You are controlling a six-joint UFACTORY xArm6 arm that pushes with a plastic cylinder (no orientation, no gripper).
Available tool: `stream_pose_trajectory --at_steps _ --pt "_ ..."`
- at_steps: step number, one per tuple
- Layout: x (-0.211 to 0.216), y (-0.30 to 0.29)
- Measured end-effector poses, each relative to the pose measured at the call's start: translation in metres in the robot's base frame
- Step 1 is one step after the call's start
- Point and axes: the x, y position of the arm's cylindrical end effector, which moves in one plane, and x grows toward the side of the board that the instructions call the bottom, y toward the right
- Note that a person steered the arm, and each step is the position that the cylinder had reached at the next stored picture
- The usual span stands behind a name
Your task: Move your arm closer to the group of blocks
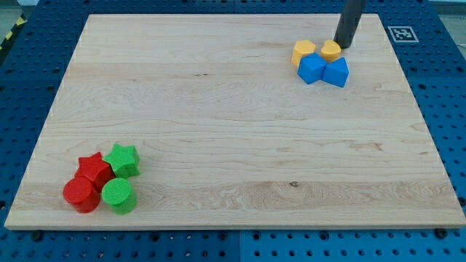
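Observation:
My tip (342, 45) stands near the view's top right, just right of a small yellow block (330, 51), close to touching it. Beside that block lies a yellow pentagon-like block (303, 52), and below them a blue block (312, 69) and a blue triangular block (337, 72); these form one tight group. A second group sits at the view's bottom left: a red star (94, 170), a green star (122, 159), a red cylinder (80, 195) and a green cylinder (117, 195).
The wooden board (233, 124) lies on a blue pegboard table (444, 87). A printed marker tag (400, 33) sits at the board's top right corner.

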Motion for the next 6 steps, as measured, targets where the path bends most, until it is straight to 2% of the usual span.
stream_pose_trajectory --at_steps 2,4,5,6 --pt "0.028 0.0" --pt "-0.041 -0.017" --pt "-0.051 -0.074" --pt "-0.028 -0.159"
